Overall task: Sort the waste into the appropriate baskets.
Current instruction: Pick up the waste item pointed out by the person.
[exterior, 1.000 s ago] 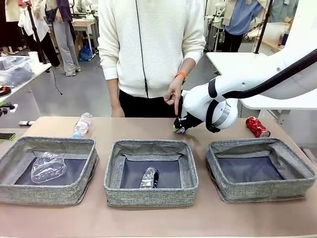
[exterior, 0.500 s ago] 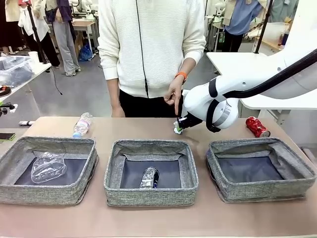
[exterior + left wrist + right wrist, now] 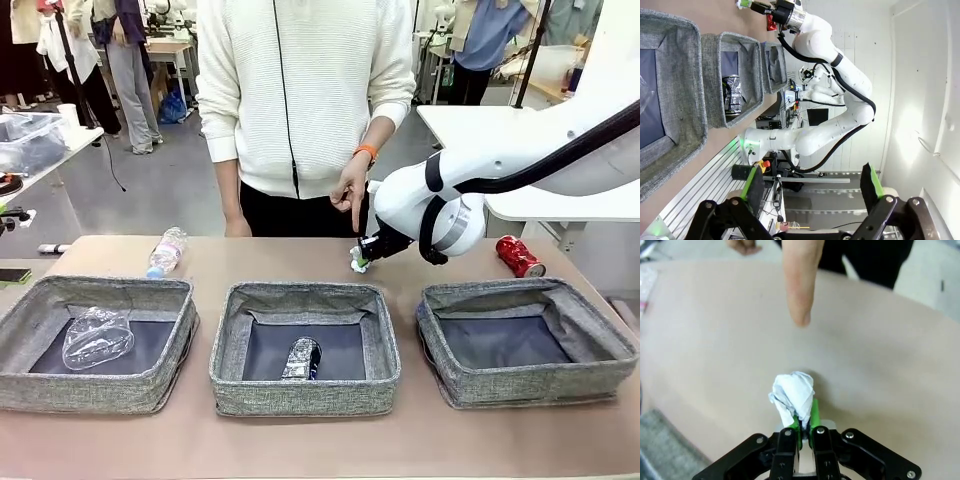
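**A:** What's your right claw doing?

**B:** My right claw is pinched shut on the crumpled white paper ball. The green pads clamp its lower edge, and most of the ball sticks out past the tips. It sits low over the counter. I cannot tell whether it touches the top.

**A:** Anything close to it?

**B:** A person's hand hangs just beyond the claw, one finger pointing down, near the ball but apart from it.

**A:** And the baskets?

**B:** All three lie on my side of that claw. The middle basket is nearest, just behind it, with a dark can lying on its bottom. The right basket is behind it and off to its right. The left basket is well off to its left and holds a crushed clear bottle.

**A:** Any waste loose on the counter?

**B:** A red can lies off to the claw's right, beyond the right basket. A clear bottle lies well apart on the claw's left.

**A:** Your other claw?

**B:** My left claw stands wide open, gripping nothing.
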Robot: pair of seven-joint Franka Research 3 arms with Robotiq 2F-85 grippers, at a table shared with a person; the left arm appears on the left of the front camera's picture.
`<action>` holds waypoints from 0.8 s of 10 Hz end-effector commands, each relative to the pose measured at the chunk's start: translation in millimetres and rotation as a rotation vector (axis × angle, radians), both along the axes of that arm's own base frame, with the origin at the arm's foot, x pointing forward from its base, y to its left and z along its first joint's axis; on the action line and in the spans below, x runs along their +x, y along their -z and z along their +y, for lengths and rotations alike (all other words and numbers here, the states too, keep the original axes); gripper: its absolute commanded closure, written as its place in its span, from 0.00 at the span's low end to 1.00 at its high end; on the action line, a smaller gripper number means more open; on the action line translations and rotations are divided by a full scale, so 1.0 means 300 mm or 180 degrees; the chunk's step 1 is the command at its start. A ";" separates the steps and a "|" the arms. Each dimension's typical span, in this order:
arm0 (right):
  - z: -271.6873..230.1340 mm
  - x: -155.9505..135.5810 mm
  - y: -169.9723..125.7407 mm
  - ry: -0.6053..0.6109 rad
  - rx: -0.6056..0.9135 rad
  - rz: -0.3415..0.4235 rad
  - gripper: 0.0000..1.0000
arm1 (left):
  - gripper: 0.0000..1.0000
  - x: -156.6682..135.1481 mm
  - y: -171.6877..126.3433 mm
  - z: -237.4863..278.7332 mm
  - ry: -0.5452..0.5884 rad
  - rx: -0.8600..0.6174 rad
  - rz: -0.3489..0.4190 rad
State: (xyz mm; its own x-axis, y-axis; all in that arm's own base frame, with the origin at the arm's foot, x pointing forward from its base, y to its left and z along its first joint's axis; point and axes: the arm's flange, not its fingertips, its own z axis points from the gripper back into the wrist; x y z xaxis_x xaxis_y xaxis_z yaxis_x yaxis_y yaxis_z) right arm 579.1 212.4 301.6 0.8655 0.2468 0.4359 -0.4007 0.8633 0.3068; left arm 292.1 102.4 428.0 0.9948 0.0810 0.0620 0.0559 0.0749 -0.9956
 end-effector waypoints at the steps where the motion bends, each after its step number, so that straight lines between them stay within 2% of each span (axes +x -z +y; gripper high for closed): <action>1: -0.093 -0.185 -0.236 0.0197 -0.0412 0.0610 1.00 | 0.00 -0.006 -0.009 0.003 -0.0003 0.0005 -0.0004; 2: -0.130 -0.296 -0.357 0.0418 -0.0639 0.0639 1.00 | 0.00 -0.006 -0.009 0.003 -0.0003 0.0005 -0.0004; 3: -0.159 -0.411 -0.467 0.0558 -0.0799 0.0528 1.00 | 0.00 -0.006 -0.009 0.003 -0.0003 0.0005 -0.0004; 4: -0.165 -0.546 -0.550 0.0685 -0.0997 0.0375 1.00 | 0.00 -0.006 -0.009 0.003 -0.0003 0.0005 -0.0004; 5: -0.148 -0.650 -0.587 0.0649 -0.1131 0.0227 1.00 | 0.00 -0.006 -0.009 0.003 -0.0003 0.0005 -0.0004; 6: -0.134 -0.711 -0.589 0.0617 -0.1265 0.0239 1.00 | 0.00 -0.006 -0.009 0.003 -0.0003 0.0005 -0.0004; 7: -0.124 -0.699 -0.565 0.0567 -0.1257 0.0316 1.00 | 0.00 -0.006 -0.009 0.003 -0.0003 0.0005 -0.0004; 8: -0.180 -0.662 -0.601 0.0642 -0.1059 0.0247 1.00 | 0.00 -0.006 -0.009 0.003 -0.0003 0.0005 -0.0004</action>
